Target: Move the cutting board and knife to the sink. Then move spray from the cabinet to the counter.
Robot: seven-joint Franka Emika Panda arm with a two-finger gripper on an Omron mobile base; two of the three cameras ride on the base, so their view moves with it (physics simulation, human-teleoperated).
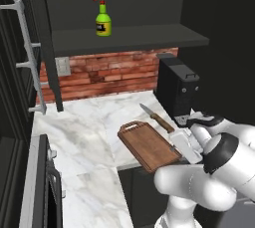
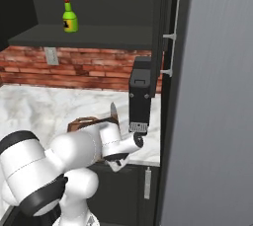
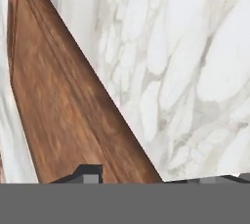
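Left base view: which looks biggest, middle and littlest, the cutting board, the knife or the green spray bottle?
1. The cutting board looks biggest.
2. The knife and the spray bottle look about equally long, so no ranking between them. The bottle also stands farther back on the cabinet shelf, which shrinks it.

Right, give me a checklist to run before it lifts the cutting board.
1. Gripper at the cutting board: ok, its tips sit at the board's edge in the hand view.
2. Jaws shut on the board: cannot tell, the arm hides the contact.
3. Knife off the board: ok, it lies on the counter beside the board's far edge.
4. Board flat on the counter: ok.
5. Room around the board: not ok, a black appliance stands close beside it.
6. Spray upright in the cabinet: ok.
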